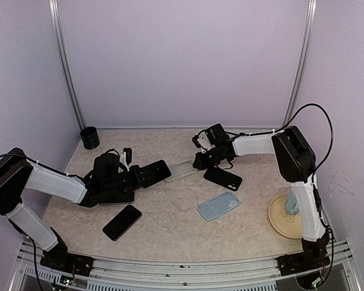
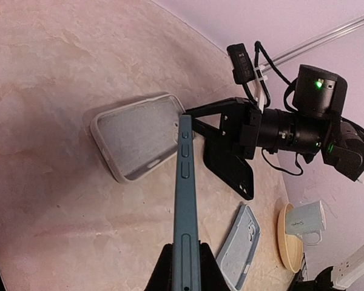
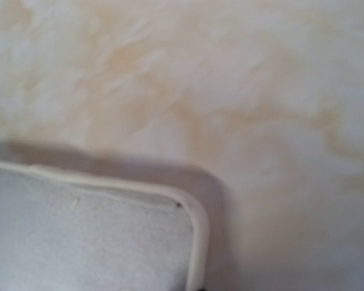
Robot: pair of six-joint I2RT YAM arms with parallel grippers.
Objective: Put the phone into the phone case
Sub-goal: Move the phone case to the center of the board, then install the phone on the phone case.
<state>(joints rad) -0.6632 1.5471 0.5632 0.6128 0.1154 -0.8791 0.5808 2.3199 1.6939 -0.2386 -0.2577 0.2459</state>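
Phone, edge-on: I am gripping it in the left hand, angling it toward the open case just ahead; the closed right hand is apparently bracing that case's rim.

In your left gripper, the phone shows a teal-grey edge. Just past its tip, the phone case has a cream rim and a pale grey lining. Below your right gripper, the table is marbled beige. Beside that gripper lies a black case.
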